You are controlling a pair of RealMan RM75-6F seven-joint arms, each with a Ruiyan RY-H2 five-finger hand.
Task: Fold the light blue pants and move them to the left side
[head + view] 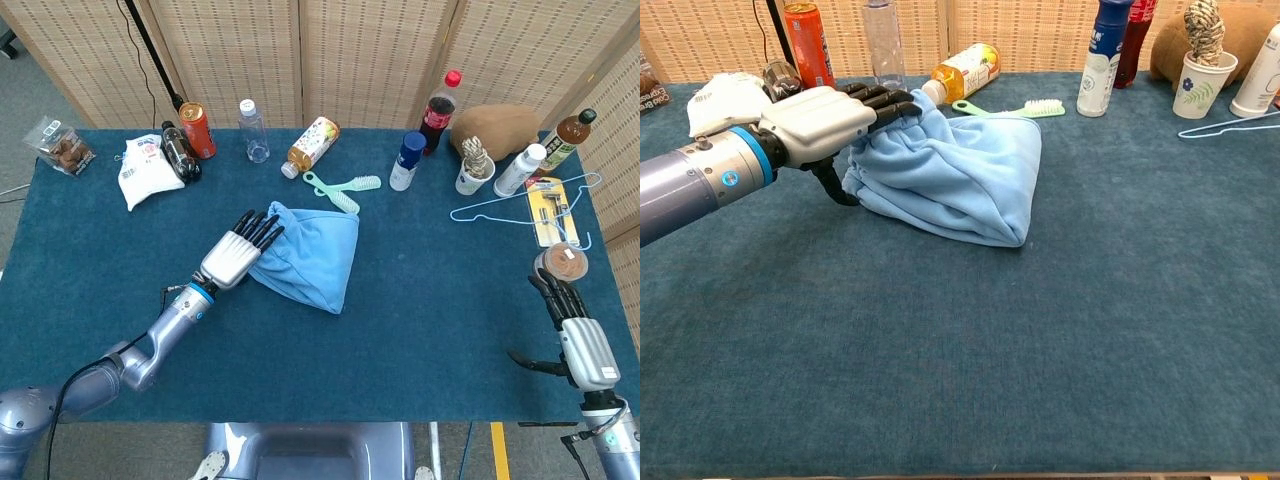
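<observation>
The light blue pants (312,258) lie folded into a thick bundle at the middle of the blue table (430,330). In the chest view the bundle (965,165) sits left of centre. My left hand (236,254) is at its upper left edge. The fingers (885,100) lie over the top of the cloth and the thumb (837,190) hooks against the left fold, so the hand grips that edge. My right hand (580,335) hangs at the table's near right corner, fingers apart, holding nothing. It does not show in the chest view.
Along the back stand a can (197,130), a clear bottle (253,130), a lying orange bottle (312,143), a green brush (342,190), a blue bottle (407,160) and a cola bottle (438,112). A white bag (140,170) lies back left, a wire hanger (520,205) back right.
</observation>
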